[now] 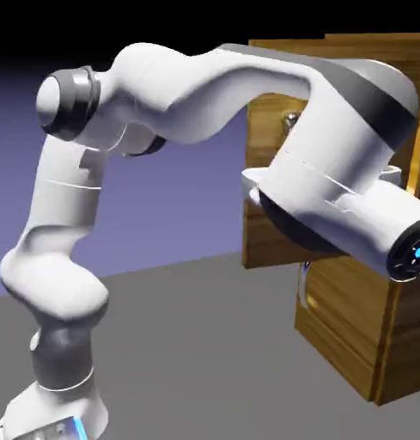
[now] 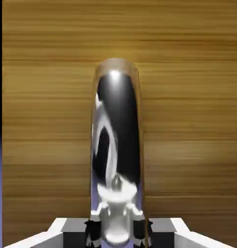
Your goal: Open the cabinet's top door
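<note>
Gripper point(image 2: 118, 232): closing on handle point(image 2: 116, 145), btwn tips
Top door point(image 2: 188, 106): standing ajar ahead (prob. needs smooth arc pull)

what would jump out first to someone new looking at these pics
The big white arm, arching across the exterior view toward the wooden cabinet, whose top door stands open. In the hand view, the shiny curved handle fills the middle, gripped between the fingertips at the bottom edge.

Exterior view from beside the arm, hand view close on wood, possibly the door
</note>
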`<state>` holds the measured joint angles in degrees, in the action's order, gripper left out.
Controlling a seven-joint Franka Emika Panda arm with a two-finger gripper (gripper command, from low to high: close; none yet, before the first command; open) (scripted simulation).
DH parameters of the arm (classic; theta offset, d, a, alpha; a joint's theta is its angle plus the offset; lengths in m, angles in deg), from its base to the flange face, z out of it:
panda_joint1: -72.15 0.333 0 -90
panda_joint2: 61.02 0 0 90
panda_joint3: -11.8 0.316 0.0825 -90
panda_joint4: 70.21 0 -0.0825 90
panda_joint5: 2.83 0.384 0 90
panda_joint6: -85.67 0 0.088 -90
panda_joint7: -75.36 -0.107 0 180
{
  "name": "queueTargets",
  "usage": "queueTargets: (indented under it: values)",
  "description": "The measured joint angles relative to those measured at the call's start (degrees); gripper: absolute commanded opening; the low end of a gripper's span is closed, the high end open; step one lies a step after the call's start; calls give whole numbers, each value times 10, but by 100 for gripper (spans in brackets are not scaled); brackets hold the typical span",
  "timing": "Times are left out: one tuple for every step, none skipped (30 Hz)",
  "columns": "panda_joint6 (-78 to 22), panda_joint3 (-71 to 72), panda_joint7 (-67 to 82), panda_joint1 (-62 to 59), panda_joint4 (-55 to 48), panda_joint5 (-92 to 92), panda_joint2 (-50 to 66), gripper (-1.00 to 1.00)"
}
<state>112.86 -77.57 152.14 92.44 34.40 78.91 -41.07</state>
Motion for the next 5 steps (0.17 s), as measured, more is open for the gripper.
queueTargets:
  values:
    - [-9,17,2,-21,-9,1,6,-100]
    - [-20,33,4,-41,-20,4,13,-100]
    - [-31,48,7,-62,-31,7,21,-100]
    - [-43,64,9,-83,-44,10,30,-100]
    - [-55,79,11,-104,-57,14,40,-100]
